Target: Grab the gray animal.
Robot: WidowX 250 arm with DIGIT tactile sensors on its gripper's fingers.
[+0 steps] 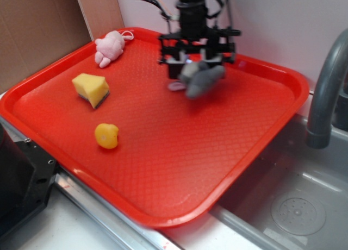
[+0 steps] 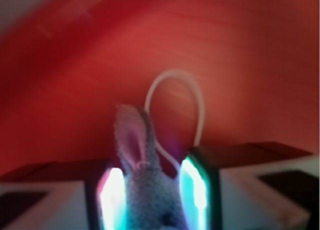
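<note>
The gray animal (image 1: pixel 201 79) is a small plush with a dark gray body and a pinkish ear. It hangs between the jaws of my gripper (image 1: pixel 197 58) above the far middle of the red tray (image 1: pixel 179 152), lifted off the surface. In the wrist view the plush (image 2: pixel 147 190) fills the gap between the two lit pads (image 2: pixel 112 197), with one long pink-lined ear pointing up and its white loop string (image 2: pixel 200 105) arching above. The gripper (image 2: pixel 152 195) is shut on it.
A pink plush animal (image 1: pixel 110 47) lies at the tray's far left corner. A yellow sponge block (image 1: pixel 91 89) and a small yellow-orange toy (image 1: pixel 106 135) lie on the left half. A gray faucet (image 1: pixel 325 92) and sink (image 1: pixel 296 206) stand to the right. A cardboard wall (image 1: pixel 38 27) is at the left.
</note>
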